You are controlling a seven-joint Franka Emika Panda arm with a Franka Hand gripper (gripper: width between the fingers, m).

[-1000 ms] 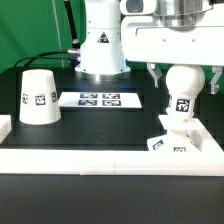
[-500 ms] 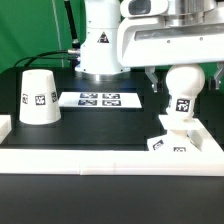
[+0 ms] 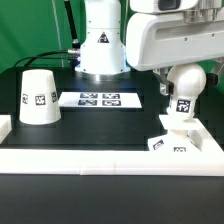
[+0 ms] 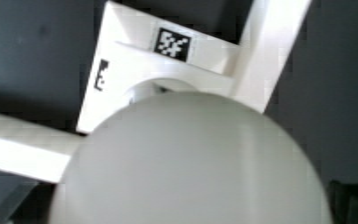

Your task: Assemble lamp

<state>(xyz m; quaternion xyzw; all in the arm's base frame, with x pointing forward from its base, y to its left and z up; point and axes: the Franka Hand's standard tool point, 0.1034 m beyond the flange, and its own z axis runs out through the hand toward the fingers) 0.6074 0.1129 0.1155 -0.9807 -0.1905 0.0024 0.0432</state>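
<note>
Exterior view: the gripper [image 3: 186, 78] hangs at the 3 o'clock side of the picture, directly above the bulb [image 3: 184, 98]. Most of it is hidden behind the bulb's white head. One dark finger [image 3: 160, 88] shows beside the bulb's head on the 9 o'clock side, overlapping its edge. The other finger shows on the 3 o'clock side, so the gripper is spread. The bulb stands upright, long axis vertical, with its stem on the base [image 3: 170, 142]. The base lies at about 4 o'clock, against the white front rail [image 3: 90, 157] of the surface. The shade [image 3: 37, 97] sits wide end down at 9 o'clock, well apart from the bulb, with the marker board [image 3: 100, 99] between them.

Wrist view: the bulb's round head [image 4: 194, 160] fills most of the picture, so it lies straight along my approach axis and close. Beyond it shows the base [image 4: 167, 45] with two tags. Both fingers show dark in the bottom corners.

Judgement: the bulb looks placed. The shade is the remaining part, and reaching it requires travel towards 9 o'clock and a descent onto its vertical axis.
</note>
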